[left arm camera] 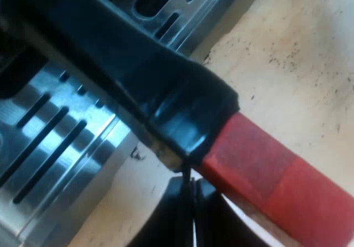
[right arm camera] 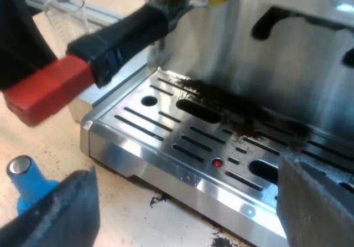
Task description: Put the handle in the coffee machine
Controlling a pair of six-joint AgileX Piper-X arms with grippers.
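Note:
The holder's dark handle (left arm camera: 138, 64) with its red end (left arm camera: 276, 180) runs slantwise just over the machine's drip tray (left arm camera: 61, 147). My left gripper (left arm camera: 191, 214) has its fingers pressed together under the spot where black meets red, touching the handle. In the right wrist view the handle (right arm camera: 127, 36) reaches out from the machine's front, with its red end (right arm camera: 47, 89) free and the left gripper's black body (right arm camera: 16, 42) against it. My right gripper (right arm camera: 188, 208) is open, its fingers wide apart before the drip tray (right arm camera: 166, 130), with nothing between them.
A blue tamper (right arm camera: 25, 186) stands on the wooden table below the red end. A measuring glass (right arm camera: 66, 14) stands behind the handle. Coffee grounds (right arm camera: 221, 100) lie scattered on the drip tray and on the table (left arm camera: 298, 53).

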